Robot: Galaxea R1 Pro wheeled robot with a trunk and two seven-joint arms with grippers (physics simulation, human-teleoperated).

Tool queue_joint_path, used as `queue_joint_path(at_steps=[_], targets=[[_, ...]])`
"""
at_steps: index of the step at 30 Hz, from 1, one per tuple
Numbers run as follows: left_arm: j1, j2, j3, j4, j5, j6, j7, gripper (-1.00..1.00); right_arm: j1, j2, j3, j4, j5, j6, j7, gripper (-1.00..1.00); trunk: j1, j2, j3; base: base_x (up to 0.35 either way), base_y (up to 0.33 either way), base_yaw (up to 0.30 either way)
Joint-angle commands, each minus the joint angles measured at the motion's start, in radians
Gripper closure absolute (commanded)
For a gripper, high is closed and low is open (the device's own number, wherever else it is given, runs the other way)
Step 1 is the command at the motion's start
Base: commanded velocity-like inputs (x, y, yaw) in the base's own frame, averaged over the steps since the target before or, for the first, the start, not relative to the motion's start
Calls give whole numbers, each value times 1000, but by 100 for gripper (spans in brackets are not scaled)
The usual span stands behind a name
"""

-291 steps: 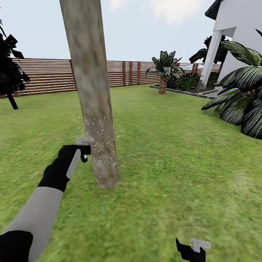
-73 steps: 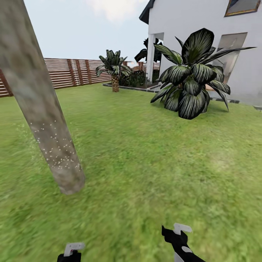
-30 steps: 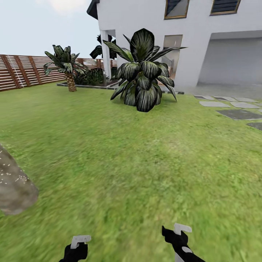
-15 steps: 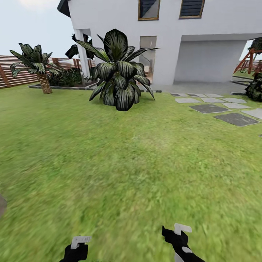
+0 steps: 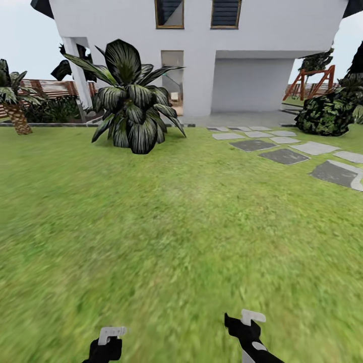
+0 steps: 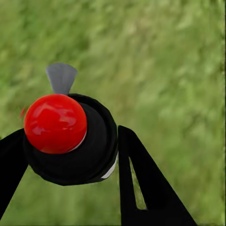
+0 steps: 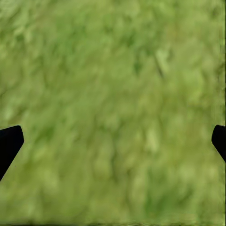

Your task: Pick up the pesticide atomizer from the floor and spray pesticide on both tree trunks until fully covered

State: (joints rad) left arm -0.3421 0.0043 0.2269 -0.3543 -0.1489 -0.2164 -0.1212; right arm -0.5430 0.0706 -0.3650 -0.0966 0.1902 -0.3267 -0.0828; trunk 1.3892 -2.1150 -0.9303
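In the left wrist view the pesticide atomizer [image 6: 70,141], a black bottle with a round red top, sits between the black fingers of my left gripper [image 6: 70,157], which is shut on it. In the head view the left gripper [image 5: 110,339] hangs low over the grass floor [image 5: 181,227]. My right gripper [image 5: 247,325] is beside it, and its wrist view shows the two fingertips [image 7: 9,143] wide apart over bare grass, open and holding nothing. The trees and their trunks are out of view.
A big dark leafy plant [image 5: 131,106] stands ahead on the left before the white house [image 5: 252,50]. A small palm [image 5: 15,108] is at the far left by the fence. Grey stepping stones [image 5: 285,154] and a round bush [image 5: 325,113] lie to the right.
The head view has swung to the right: the speckled trunk has slid out past the left edge, and the stepping stones and bush have come in. Both grippers keep their places in the picture.
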Motion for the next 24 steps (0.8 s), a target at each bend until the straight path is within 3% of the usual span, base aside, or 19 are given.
queue_joint_path(at_steps=[1,24], targets=[[0,0,0,0,0,0,0,100,0,0,0,0,0,0,0,-100,0,0,0,-148,-274,-300],[0,-1,0,0,0,-1,0,100,0,0,0,0,0,0,0,-100,0,0,0,-148,-274,-300]])
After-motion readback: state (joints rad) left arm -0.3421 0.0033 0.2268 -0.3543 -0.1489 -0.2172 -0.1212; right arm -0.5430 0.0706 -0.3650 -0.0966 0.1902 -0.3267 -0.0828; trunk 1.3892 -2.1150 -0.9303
